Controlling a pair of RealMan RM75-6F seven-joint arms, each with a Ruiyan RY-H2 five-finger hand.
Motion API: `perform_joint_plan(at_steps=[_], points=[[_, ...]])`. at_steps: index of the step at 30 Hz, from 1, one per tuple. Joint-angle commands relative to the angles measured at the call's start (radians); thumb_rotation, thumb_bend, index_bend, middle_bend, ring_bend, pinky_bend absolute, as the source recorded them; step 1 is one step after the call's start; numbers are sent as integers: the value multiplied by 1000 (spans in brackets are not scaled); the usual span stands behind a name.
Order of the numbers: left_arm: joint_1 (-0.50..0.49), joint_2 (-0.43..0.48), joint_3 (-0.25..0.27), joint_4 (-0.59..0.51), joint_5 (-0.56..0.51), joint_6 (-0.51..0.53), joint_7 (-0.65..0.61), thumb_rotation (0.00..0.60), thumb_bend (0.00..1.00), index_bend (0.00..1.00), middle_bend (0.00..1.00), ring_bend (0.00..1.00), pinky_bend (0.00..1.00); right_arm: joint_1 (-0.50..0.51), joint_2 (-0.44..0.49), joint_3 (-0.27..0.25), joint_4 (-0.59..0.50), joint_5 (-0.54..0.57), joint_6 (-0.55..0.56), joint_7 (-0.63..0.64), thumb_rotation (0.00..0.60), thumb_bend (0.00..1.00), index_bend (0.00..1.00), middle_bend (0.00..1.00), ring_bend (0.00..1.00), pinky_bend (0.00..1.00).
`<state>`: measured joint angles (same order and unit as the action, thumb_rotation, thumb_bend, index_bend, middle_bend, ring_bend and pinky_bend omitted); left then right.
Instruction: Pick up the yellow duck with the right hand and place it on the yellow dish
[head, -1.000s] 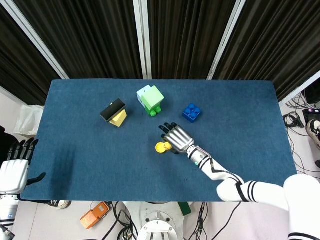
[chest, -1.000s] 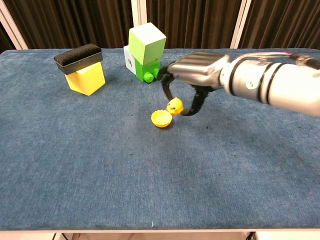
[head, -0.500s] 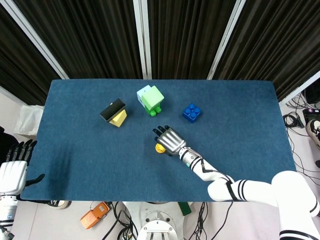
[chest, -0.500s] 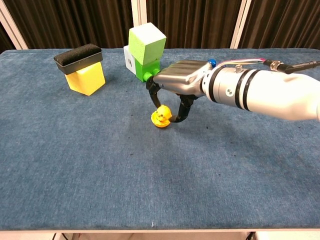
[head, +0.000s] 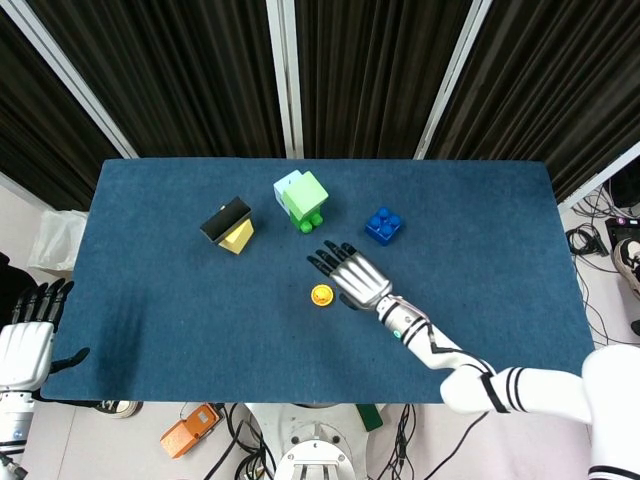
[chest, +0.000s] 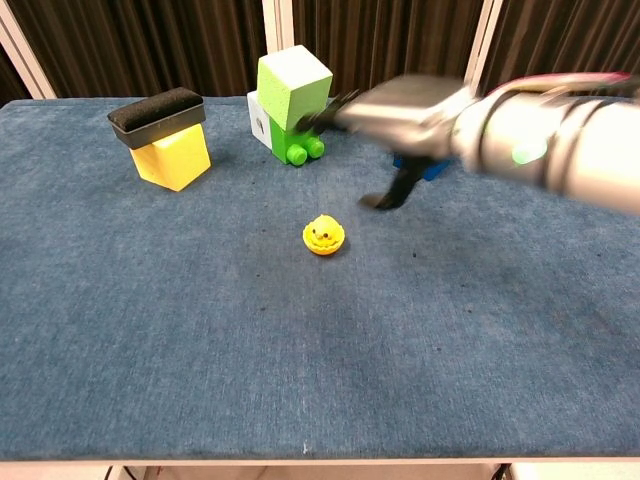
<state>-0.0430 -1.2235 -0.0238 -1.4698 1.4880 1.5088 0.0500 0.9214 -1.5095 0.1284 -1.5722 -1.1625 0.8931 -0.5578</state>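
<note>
Near the table's middle: the duck (chest: 323, 232) sits upright in the dish (chest: 323, 246), face toward the near edge, nothing touching it.
Change: half a second ago the right hand (head: 352, 273) was down over the dish with the duck between its fingers; now it has let go and lifted away toward the far right, blurred in the chest view.
Right hand: empty, fingers spread, hanging above the cloth just right of the dish in the head view and clear of the duck.
Left hand (head: 28, 340): off the table's near left corner, idle, fingers apart, holding nothing.
Duck position: on the dish, not beside it; in the head view the two read as one small yellow spot (head: 321, 295).
Meaning for the task: the placing looks done, since the duck rests where the task wants it and stands by itself.
What remains: probably only drawing the right arm back without brushing the dish.
Others: green block (chest: 291, 102), yellow block with a black pad (chest: 169, 136) and blue brick (head: 383, 226) stand nearer the far edge, well apart from the dish.
</note>
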Motion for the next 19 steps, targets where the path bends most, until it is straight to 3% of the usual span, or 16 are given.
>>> perform_joint_plan(at_steps=[1, 6, 10, 15, 19], points=[[-2, 1, -1, 1, 6, 4, -3, 600, 0, 24, 52, 30, 0, -135, 173, -49, -135, -60, 181, -7, 600, 474, 83, 155, 85, 221], [-5, 1, -4, 2, 16, 11, -8, 600, 0, 24, 52, 30, 0, -301, 332, -118, -206, -121, 364, 67, 600, 474, 72, 140, 77, 220], [-13, -2, -10, -3, 21, 10, -3, 600, 0, 24, 52, 30, 0, -451, 412, -170, -194, -182, 517, 212, 600, 474, 25, 106, 41, 193], [-22, -4, -17, -16, 22, 6, 11, 600, 0, 24, 52, 30, 0, -599, 437, -210, -138, -240, 652, 397, 600, 474, 6, 97, 23, 147], [-30, -4, -21, -26, 21, 0, 25, 600, 0, 24, 52, 30, 0, -659, 429, -217, -100, -269, 696, 448, 600, 474, 5, 91, 18, 133]])
